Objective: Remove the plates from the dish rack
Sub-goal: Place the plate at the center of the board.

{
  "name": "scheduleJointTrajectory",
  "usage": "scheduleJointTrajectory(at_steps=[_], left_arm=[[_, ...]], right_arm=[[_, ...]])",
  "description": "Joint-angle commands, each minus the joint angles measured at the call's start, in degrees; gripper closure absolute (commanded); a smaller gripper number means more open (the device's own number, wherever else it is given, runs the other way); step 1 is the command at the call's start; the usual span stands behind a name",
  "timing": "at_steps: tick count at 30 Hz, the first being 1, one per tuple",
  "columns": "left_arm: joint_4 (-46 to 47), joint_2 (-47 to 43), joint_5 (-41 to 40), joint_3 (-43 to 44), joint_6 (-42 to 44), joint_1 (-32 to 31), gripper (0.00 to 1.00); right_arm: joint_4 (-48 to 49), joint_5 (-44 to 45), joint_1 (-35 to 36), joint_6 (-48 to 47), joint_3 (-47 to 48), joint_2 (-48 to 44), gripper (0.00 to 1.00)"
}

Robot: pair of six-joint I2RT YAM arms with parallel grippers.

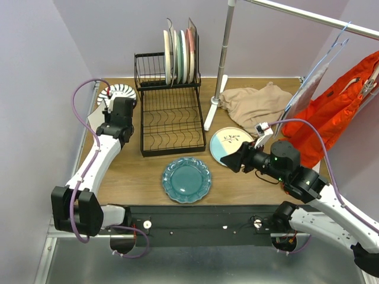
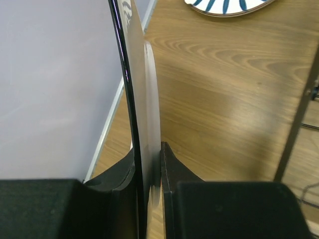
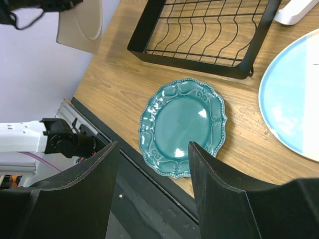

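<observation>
Rail post (image 1: 223,59) beside dish rack (image 1: 172,152) — cloth (image 1: 254,103) beyond.

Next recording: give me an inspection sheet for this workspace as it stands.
Surface: wooden table, no damage seen.
Job's things: dish rack, lower tray bare, several racked plates upright in its upper basket; teal plate, cream-blue plate and striped plate flat on the table.
Clutter: beige cloth, orange garment, rail stand.
Grippers: left gripper shut on held plate, edge-on; right gripper open above the cream-blue plate's edge.
Cables: purple cables along both arms.
Surroundings: lilac walls.
</observation>
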Motion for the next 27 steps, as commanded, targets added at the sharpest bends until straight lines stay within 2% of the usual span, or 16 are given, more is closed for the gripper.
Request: scheduleJointTrajectory(at_steps=[1, 7, 16, 27], left_arm=[[17.5, -3.2, -10.8, -4.6, 7.3, 0.2, 1.0], [20.3, 1.7, -12.4, -9.6, 10.5, 0.2, 1.0], [16.9, 6.8, -13.2, -9.0, 13.5, -0.5, 1.0], [20.8, 10.8, -7.7, -12.5, 14.6, -0.9, 1.0]], right_arm=[[-1.5, -0.6, 0.2, 0.6, -0.7, -0.7, 0.35], [-1.5, -0.8, 0.2, 1.2, -1.0, -1.1, 0.35], [-1.9, -0.7, 0.2, 0.7, -0.4, -0.8, 0.35], [-3.4, -0.1, 0.2, 0.2, 1.1, -1.0, 0.35]])
